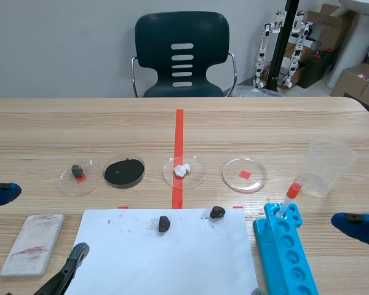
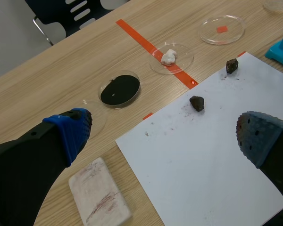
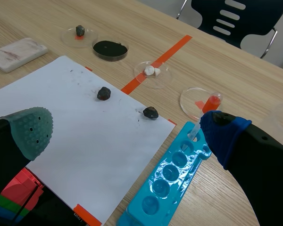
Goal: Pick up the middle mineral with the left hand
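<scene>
The reach is judged not yet begun: the left pincer (image 2: 164, 134) is held open, short of the middle mineral (image 2: 196, 103) lying on the paper (image 2: 203, 169), over which it must be lowered.

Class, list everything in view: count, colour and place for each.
petri dishes: four, clear, in a row beyond the paper
black powder: one patch, in the second dish from the left
white lumps: two, in the third dish
left mineral: one, dark, in the leftmost dish
middle mineral: one, dark, on the paper near its far edge
right mineral: one, dark, at the paper's far edge
paper: one sheet, white, near side of the table
block: one, white, left of the paper
tube rack: one, blue, right of the paper
cup: one, clear, beyond the rack
chair: one, dark, behind the table
left pincer: one, black, open, above the paper's left edge
right pincer: one, black, open, above paper and rack
</scene>
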`<move>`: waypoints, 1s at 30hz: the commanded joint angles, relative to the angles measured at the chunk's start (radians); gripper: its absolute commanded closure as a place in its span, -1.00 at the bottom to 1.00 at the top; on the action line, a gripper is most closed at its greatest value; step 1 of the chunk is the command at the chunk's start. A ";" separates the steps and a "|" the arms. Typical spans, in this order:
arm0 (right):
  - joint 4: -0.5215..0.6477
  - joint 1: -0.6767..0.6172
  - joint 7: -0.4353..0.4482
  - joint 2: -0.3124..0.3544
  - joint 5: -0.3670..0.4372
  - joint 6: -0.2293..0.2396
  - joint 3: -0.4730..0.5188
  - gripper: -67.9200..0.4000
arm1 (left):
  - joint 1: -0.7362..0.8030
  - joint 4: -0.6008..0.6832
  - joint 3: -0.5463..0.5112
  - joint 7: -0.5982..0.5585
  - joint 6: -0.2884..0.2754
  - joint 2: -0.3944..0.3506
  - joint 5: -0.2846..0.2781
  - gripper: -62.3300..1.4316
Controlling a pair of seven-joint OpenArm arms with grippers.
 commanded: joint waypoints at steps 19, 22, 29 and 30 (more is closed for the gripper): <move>0.014 0.001 0.015 0.000 0.007 -0.004 0.004 -1.00 | -0.003 0.020 0.006 -0.010 0.005 -0.001 -0.006 -1.00; 0.014 0.001 0.015 0.000 0.007 -0.004 0.004 -1.00 | -0.003 0.020 0.008 -0.011 0.005 0.000 -0.006 -1.00; 0.014 0.001 0.015 0.000 0.007 -0.004 0.004 -1.00 | -0.004 0.020 0.015 0.024 0.005 -0.003 -0.007 -1.00; 0.014 0.001 0.015 0.000 0.007 -0.004 0.004 -1.00 | -0.008 0.020 0.023 0.044 0.005 -0.008 -0.010 -1.00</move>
